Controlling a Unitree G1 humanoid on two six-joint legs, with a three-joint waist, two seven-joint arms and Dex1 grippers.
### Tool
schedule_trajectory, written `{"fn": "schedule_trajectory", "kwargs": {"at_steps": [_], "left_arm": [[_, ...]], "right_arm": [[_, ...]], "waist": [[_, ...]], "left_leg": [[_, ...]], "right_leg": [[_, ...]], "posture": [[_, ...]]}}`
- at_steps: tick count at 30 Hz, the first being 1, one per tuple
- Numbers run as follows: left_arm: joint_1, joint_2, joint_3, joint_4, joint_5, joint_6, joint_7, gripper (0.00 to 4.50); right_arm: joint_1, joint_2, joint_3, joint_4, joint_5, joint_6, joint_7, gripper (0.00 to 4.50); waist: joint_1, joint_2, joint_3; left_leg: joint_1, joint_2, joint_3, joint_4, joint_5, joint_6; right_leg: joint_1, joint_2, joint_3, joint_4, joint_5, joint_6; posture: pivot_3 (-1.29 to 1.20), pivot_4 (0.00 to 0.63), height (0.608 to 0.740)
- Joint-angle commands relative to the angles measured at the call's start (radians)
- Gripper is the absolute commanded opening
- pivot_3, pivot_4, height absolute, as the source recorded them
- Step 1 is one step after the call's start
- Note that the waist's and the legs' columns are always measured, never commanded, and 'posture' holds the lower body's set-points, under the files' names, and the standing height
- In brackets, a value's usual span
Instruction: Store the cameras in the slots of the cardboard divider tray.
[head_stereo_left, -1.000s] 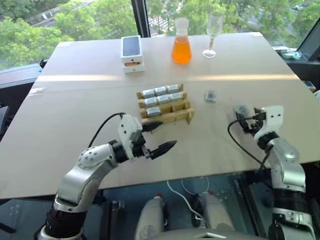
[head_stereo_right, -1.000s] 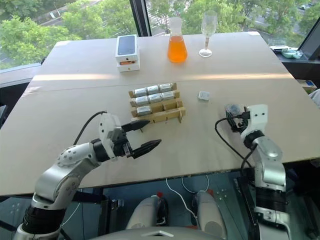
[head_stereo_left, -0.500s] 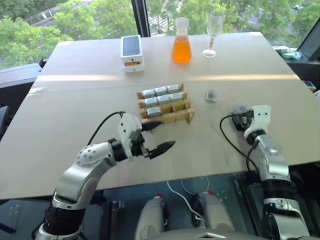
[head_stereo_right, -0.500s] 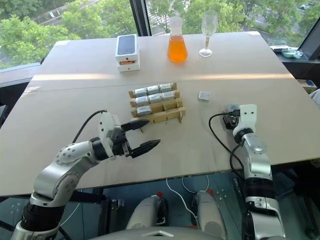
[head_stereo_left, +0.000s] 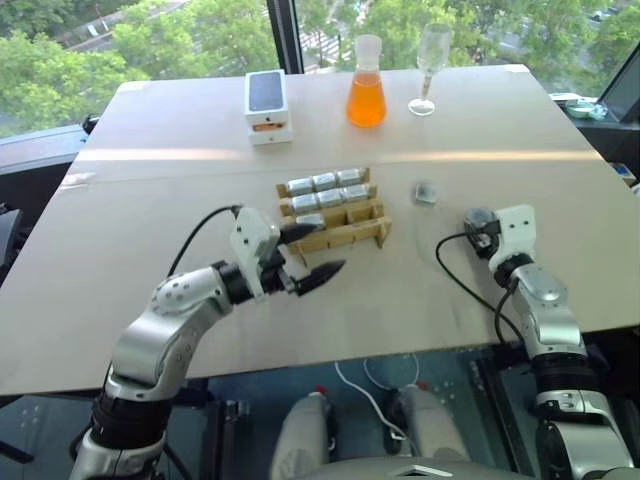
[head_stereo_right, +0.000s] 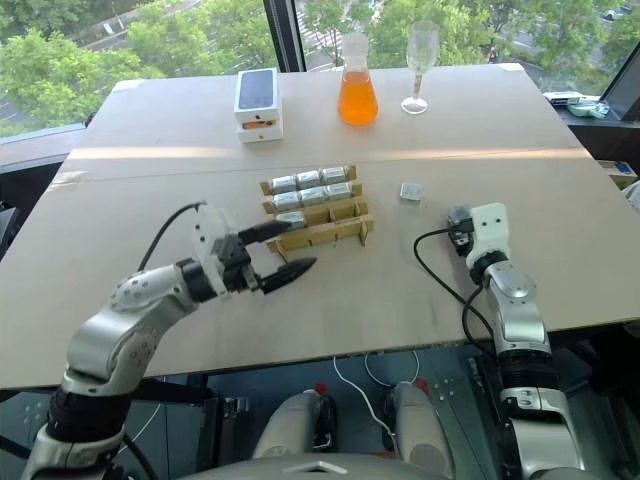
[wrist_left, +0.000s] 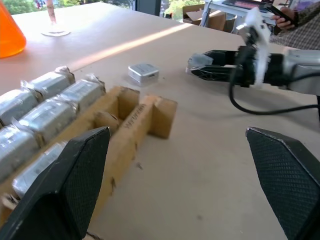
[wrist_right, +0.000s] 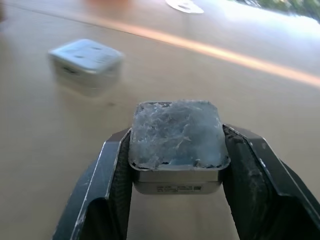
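the cardboard divider tray (head_stereo_left: 333, 212) sits mid-table, its long axis running left-right w/ a slight skew. cameras in the tray: seven, i.e. three in the far row (head_stereo_left: 324, 182), three in the middle row, one at the left end of the near row (head_stereo_left: 309, 220); two near-row slots look empty. cameras outside the tray: two. one lies loose (head_stereo_left: 425, 193) on the table (head_stereo_left: 150, 200), right of the tray and well apart from it. the other (wrist_right: 176, 145) is clamped between the fingers of the right gripper (wrist_right: 175, 165), jaws closed on its two sides, at the table's right, nearer than the loose one. from this held camera the empty slots lie to the left and slightly far; judged, the coming move is a leftward carry by the right arm. the left gripper (head_stereo_left: 305, 255), jaws at full spread and holding nothing, hangs just near-left of the tray, closer to it than the right arm is. far edge: one white phone box (head_stereo_left: 267, 105), one flask of orange liquid (head_stereo_left: 367, 82), one wine glass (head_stereo_left: 430, 70).
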Motion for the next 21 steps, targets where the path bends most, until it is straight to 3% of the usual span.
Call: {"fn": "schedule_trajectory", "kwargs": {"at_steps": [1,6,11,21], "left_arm": [[-0.145,0.023,-0.019,0.084,-0.057,0.080,-0.106,4.50],[-0.374,0.059,-0.159,0.284,0.037,0.067,-0.312,4.50],[-0.543,0.059,-0.254,0.437,0.105,0.048,-0.486,4.50],[-0.617,0.042,-0.317,0.504,0.174,0.053,-0.630,4.50]], "right_arm": [[-0.106,-0.101,0.149,-0.066,-0.123,-0.310,0.146,1.95],[-0.264,-0.177,0.291,0.004,-0.221,-0.609,0.237,1.95],[-0.401,-0.183,0.365,0.080,-0.301,-0.796,0.244,1.95],[-0.487,-0.171,0.381,0.166,-0.384,-0.885,0.189,1.95]], "waist": [[-0.003,-0.001,0.001],[0.002,-0.003,0.002],[0.004,-0.008,0.005],[0.004,-0.010,0.008]], "left_leg": [[0.000,0.000,0.001,0.000,0.000,0.000],[0.002,0.001,0.001,-0.001,0.003,-0.005],[0.001,0.001,0.004,-0.002,0.003,-0.005],[-0.002,0.001,0.004,0.003,0.003,-0.005]], "right_leg": [[0.000,0.001,0.002,0.000,0.000,0.000],[0.000,0.005,0.002,-0.001,0.000,0.000],[-0.001,0.004,0.003,-0.002,0.002,-0.004],[-0.002,0.002,0.003,-0.001,0.002,-0.004]], "posture": [[0.00,0.150,0.740],[0.00,0.150,0.740],[0.00,0.150,0.740],[0.00,0.150,0.740]]}}
